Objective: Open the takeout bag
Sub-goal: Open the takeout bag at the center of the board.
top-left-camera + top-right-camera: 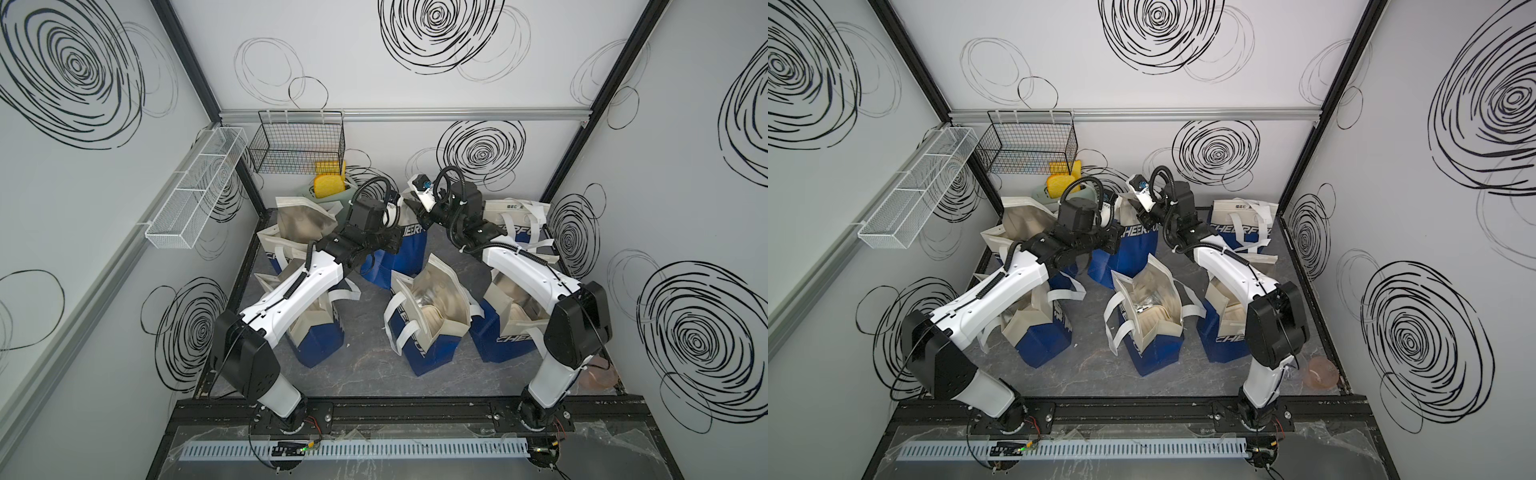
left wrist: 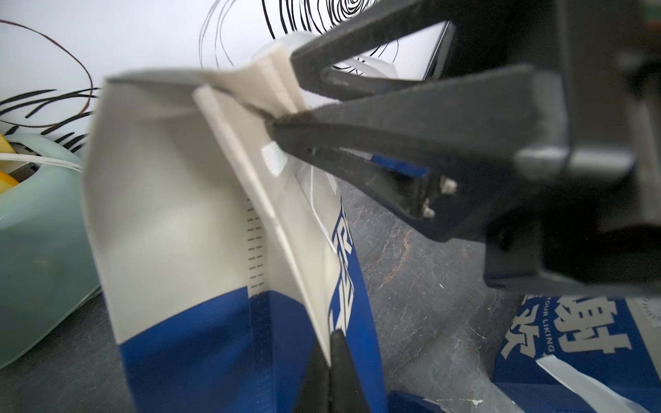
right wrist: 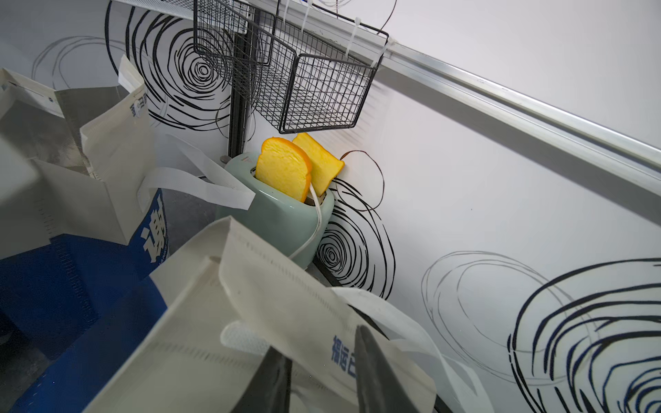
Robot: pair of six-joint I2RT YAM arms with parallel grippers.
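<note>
The takeout bag [image 1: 409, 249], blue below and cream on top, stands at the back middle of the table between my two arms, in both top views [image 1: 1133, 249]. In the left wrist view my left gripper [image 2: 331, 357] is shut on the cream edge of the bag's side panel [image 2: 179, 214]. My right gripper [image 3: 318, 343] comes in from the other side at the bag's top [image 1: 412, 206]. Its fingers [image 2: 393, 107] stand a little apart with the cream top flap [image 3: 286, 286] between them. The flap is bent up away from the bag's mouth.
Several other blue-and-cream bags stand open around it, such as the front one [image 1: 432, 307] and the left one [image 1: 303, 224]. A mint toaster [image 3: 282, 214] with bread slices sits at the back left under a black wire basket [image 1: 297, 143]. A white basket [image 1: 195, 183] hangs on the left wall.
</note>
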